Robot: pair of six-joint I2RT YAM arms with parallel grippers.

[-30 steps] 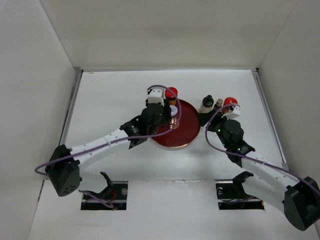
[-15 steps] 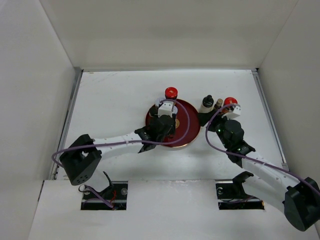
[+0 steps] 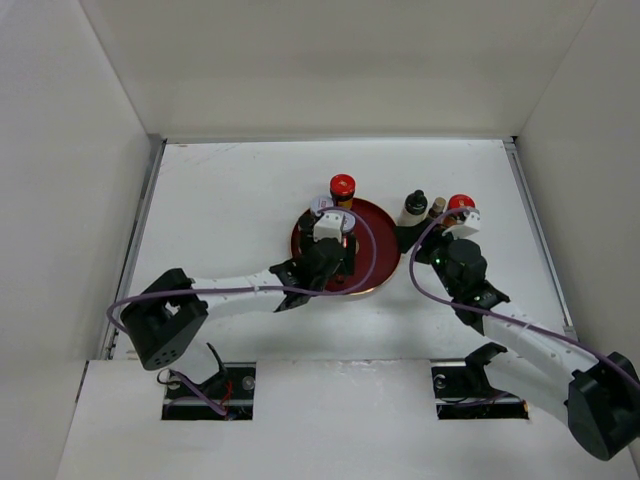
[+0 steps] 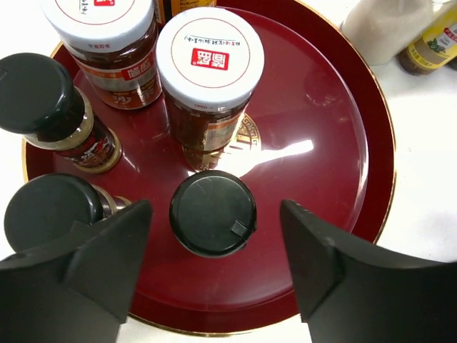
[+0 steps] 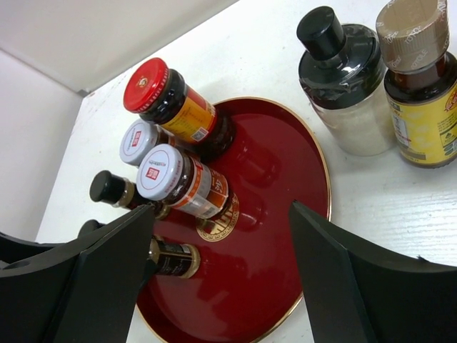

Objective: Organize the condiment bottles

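On the dark-red tray (image 4: pixel 357 93) stand two white-lidded jars (image 4: pixel 209 57) and three black-capped dark bottles. One black-capped bottle (image 4: pixel 213 213) stands upright between the fingers of my left gripper (image 4: pixel 214 243), which is open with a gap on each side of the cap. A red-capped jar (image 5: pixel 153 86) is at the tray's far rim. My right gripper (image 5: pixel 221 271) hangs open and empty over the tray's right edge. Off the tray, to its right, stand a black-capped shaker (image 5: pixel 343 78) and a yellowish bottle (image 5: pixel 421 93).
A second red-capped jar (image 3: pixel 460 203) stands beside the right wrist, right of the tray (image 3: pixel 375 265). White walls close in the table (image 3: pixel 220 200) on the left, the right and at the back. Both arm bases sit at the near edge.
My left gripper lowered a black-capped bottle onto the tray and has opened off it. The right arm has stayed where it was.
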